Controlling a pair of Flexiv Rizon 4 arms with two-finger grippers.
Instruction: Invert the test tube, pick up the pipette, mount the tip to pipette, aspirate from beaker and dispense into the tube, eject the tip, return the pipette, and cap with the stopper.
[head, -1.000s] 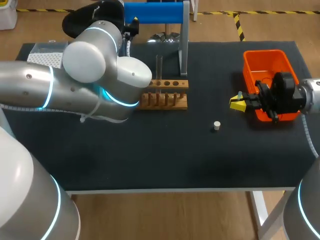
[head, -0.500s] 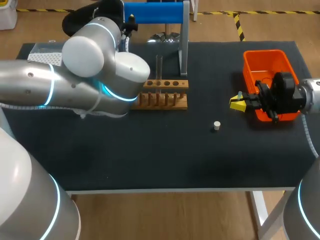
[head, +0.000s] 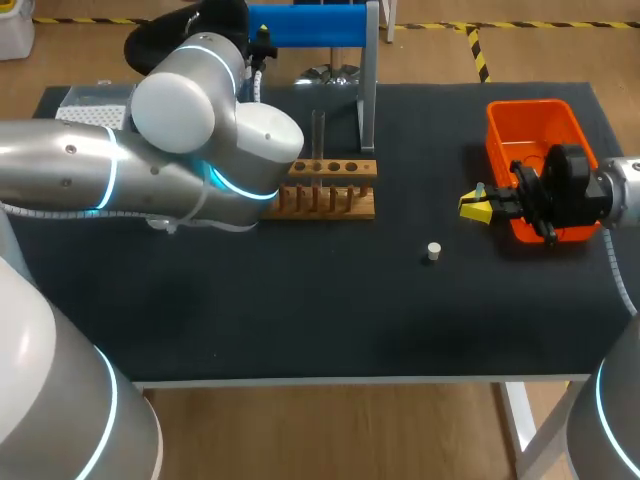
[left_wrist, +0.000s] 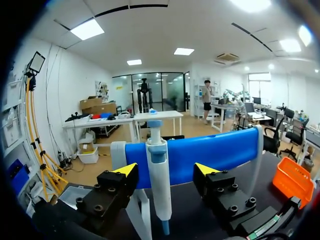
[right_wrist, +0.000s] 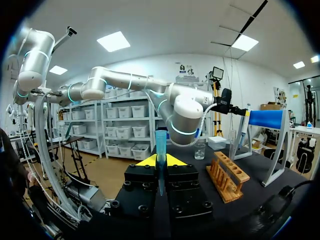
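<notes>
The blue and white pipette (left_wrist: 158, 180) hangs upright on the blue stand (left_wrist: 220, 152) at the table's back. My left gripper (left_wrist: 166, 171) straddles it, open, with a small gap on each side between fingers and pipette body. In the head view this gripper (head: 262, 42) is mostly hidden behind its own arm. My right gripper (head: 478, 207) sits beside the orange bin (head: 535, 120), shut on a blue pipette tip (right_wrist: 160, 145) that stands upright between its fingers. A glass test tube (head: 318, 135) stands in the wooden rack (head: 330, 188). The white stopper (head: 433, 251) lies on the mat.
A beaker (right_wrist: 200, 150) stands beyond the rack, near my left arm. A white tip box (head: 88, 108) sits at the back left corner. The black mat (head: 330, 310) in front of the rack is bare apart from the stopper.
My left arm has shifted slightly toward the stand, and its fingers have narrowed around the pipette. The right arm and its tip have not moved.
</notes>
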